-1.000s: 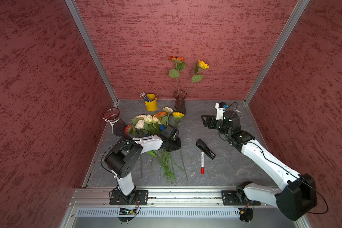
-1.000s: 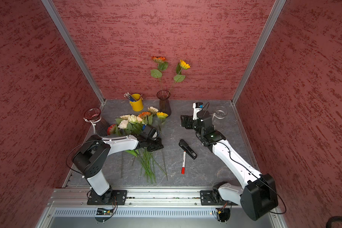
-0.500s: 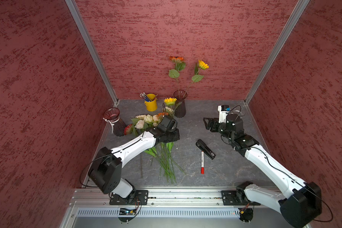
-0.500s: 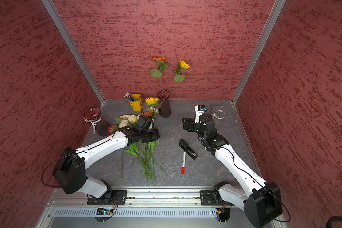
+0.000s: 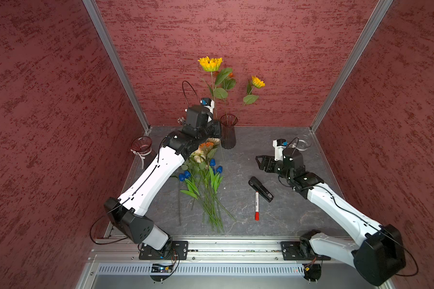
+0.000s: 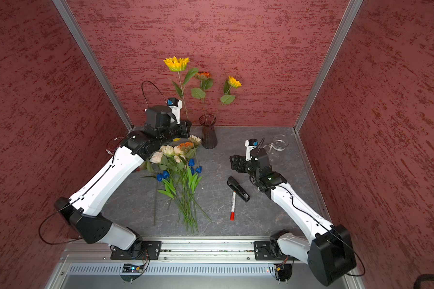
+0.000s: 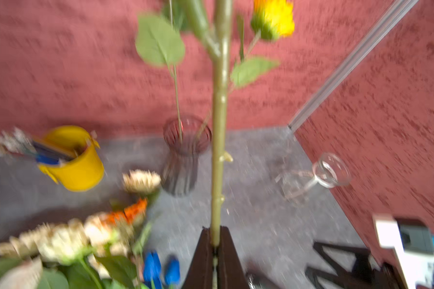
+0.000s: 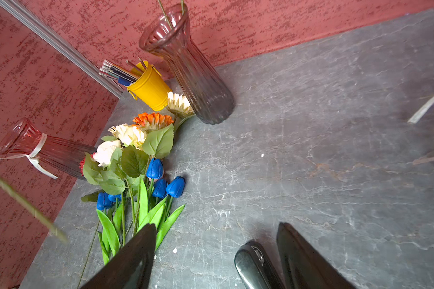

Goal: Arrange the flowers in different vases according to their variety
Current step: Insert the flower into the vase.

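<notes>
My left gripper (image 7: pixel 215 235) is clamped shut on a sunflower (image 5: pixel 210 64) stem, its long axis near upright, just beside the ribbed vase (image 5: pixel 228 135) on my right; my right gripper (image 5: pixel 261 162) gapes empty, farther off

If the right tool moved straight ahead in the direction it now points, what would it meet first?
Probably the ribbed vase: its base lies in line with the gap of the open right tool, with grey table between. Tilted downward, it may touch the table first.
</notes>
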You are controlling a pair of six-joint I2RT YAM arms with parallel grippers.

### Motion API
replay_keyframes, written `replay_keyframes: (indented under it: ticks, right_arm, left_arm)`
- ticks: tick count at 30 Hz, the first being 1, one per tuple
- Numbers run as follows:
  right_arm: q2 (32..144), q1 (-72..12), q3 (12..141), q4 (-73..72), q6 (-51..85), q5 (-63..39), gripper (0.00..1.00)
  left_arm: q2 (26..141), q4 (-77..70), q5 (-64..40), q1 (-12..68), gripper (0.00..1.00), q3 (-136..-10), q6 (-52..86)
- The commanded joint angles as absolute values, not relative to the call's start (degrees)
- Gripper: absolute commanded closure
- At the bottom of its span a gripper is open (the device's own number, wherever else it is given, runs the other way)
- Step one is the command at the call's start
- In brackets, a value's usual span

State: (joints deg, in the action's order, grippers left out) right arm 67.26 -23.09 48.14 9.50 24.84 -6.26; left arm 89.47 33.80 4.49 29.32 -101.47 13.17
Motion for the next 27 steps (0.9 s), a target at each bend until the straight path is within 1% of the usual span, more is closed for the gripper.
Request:
replay_keyframes:
  ticks: [1, 5, 11, 15, 18, 20, 23, 27]
  right_arm:
    - [68.3, -22.9, 48.1, 8.9, 25.4, -7.5, 0.20]
    - [71.0, -22.9, 49.9, 8.8, 25.0, -8.0, 0.20]
    - [75.3, -22.9, 53.2, 8.2, 24.6, -8.5, 0.20]
    - [77.4, -22.9, 55.1, 7.8, 24.5, -8.7, 0.20]
    - [78.5, -22.9, 56.2, 7.6, 24.5, -8.8, 0.20]
    - [78.9, -22.9, 57.1, 7.7, 24.4, -8.9, 0.20]
    - [79.3, -22.9, 58.4, 8.1, 24.3, -8.9, 0.20]
    - [79.2, -22.9, 59.1, 8.3, 24.2, -8.8, 0.20]
  left_arm:
    - [93.3, 27.3, 4.8, 25.7, 1.00, -106.0, 8.3]
    - [98.9, 19.6, 1.2, 21.5, 1.00, -112.7, 11.2]
    - [106.7, 7.8, -3.2, 19.0, 1.00, -119.8, 15.3]
    - [112.7, 6.3, -4.5, 18.1, 1.00, -126.0, 17.4]
    - [115.7, 2.1, -4.3, 18.2, 1.00, -125.9, 17.4]
    - [117.3, -1.4, -3.3, 19.0, 1.00, -125.1, 14.7]
    - [120.6, -1.9, -2.1, 20.3, 1.00, -125.7, 10.5]
    - [123.7, -2.3, -1.9, 21.3, 1.00, -123.0, 9.2]
